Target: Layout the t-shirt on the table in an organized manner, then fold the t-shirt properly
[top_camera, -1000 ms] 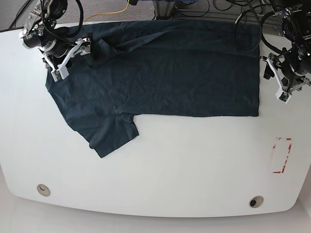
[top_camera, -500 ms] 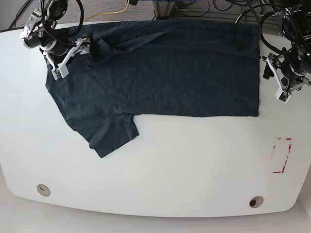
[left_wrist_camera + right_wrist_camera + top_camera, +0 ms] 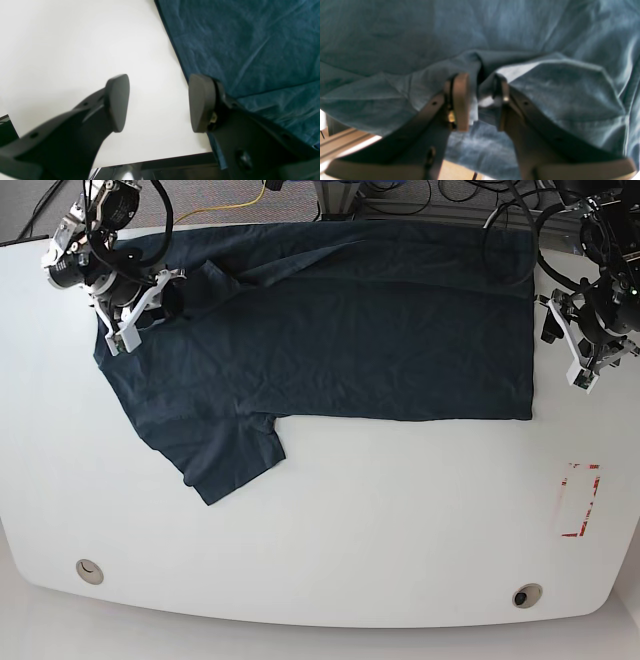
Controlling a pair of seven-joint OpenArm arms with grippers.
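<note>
White glossy bench (image 3: pixel 330 520) carries the work, with cables trailing off the far edge. Across its far half lies the t-shirt (image 3: pixel 340 320), dark navy, body spread mostly flat and lightly wrinkled, one sleeve (image 3: pixel 225 455) splayed toward the near side. The opposite sleeve region, at the far corner near the right arm, is bunched and not yet flattened.

Right claw (image 3: pixel 480 100) sits narrow, partly open over that bunched fabric, holding nothing yet. Left claw (image 3: pixel 157 102) stands wide apart and empty, above bare bench just beside the shirt's hem edge (image 3: pixel 175 55), one finger overlapping the cloth in the wrist view.

Smaller items: a red tape rectangle (image 3: pixel 580 500) and two grommet holes (image 3: pixel 527 595), well apart from the garment.

Assessment: layout is largely done but incomplete; the gathered sleeve remains to be drawn out. No fold is visible; folding is entirely outstanding.
</note>
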